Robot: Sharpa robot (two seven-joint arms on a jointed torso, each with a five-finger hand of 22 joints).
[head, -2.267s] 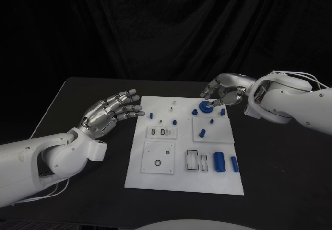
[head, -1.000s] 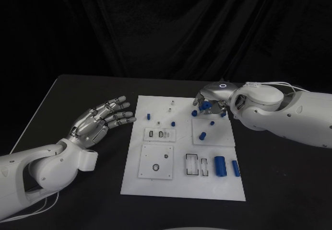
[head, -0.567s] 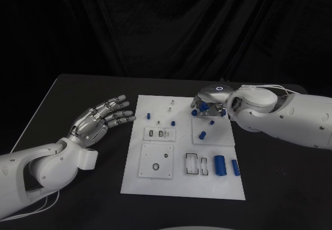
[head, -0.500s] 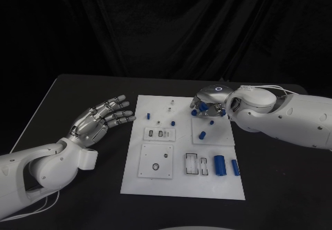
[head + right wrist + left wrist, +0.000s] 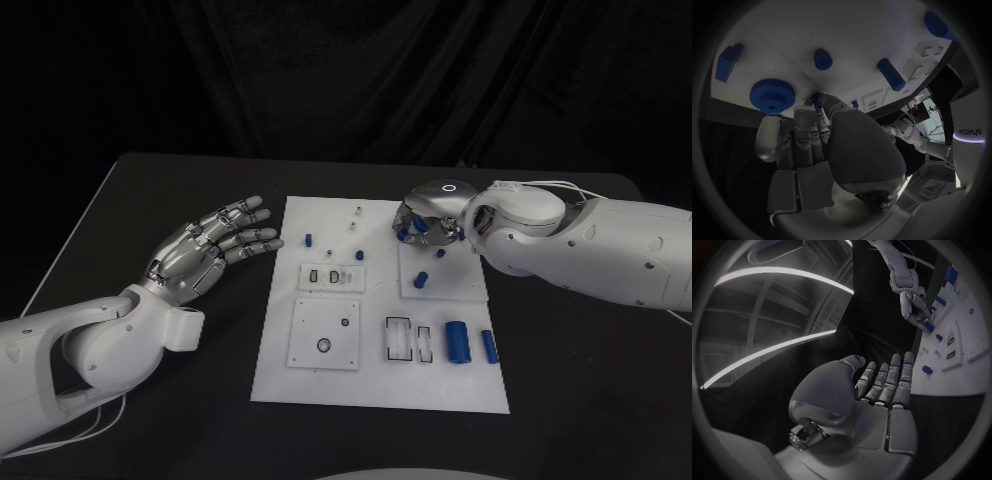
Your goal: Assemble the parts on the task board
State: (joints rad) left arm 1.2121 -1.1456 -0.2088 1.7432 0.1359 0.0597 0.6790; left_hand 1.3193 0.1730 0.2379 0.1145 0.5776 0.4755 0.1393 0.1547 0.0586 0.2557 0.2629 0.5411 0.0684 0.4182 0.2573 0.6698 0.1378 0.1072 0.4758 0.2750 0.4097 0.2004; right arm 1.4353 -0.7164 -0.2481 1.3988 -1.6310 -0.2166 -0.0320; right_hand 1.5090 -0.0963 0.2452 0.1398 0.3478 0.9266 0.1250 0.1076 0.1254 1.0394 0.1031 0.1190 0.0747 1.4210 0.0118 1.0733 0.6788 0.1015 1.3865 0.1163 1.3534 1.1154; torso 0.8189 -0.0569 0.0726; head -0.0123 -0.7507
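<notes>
Now the right hand (image 5: 430,222) has come down and pinches a small blue part (image 5: 817,98) beside the blue gear (image 5: 772,93) on the task board (image 5: 378,385), likely about to lift it off, while the left hand (image 5: 209,250) stays spread wide.

Task board (image 5: 378,380): smooth white plate, matt, plastic-looking, no glare. Table (image 5: 144,200) beneath it: black, matt, even surface.

Blue gear (image 5: 772,94) at the board's far end: solid blue plastic look, toothed rim, dull sheen. Blue cylinder (image 5: 457,343) near the board's near edge: same blue, smooth, slightly glossy.

Left hand (image 5: 209,246) beside the board: silver metallic finish, segmented, soft highlights. Right hand (image 5: 428,222) over the gear: same silver; arm shell behind it glossy white plastic.

Backdrop (image 5: 346,80) beyond the table: black cloth, folded, matt.
</notes>
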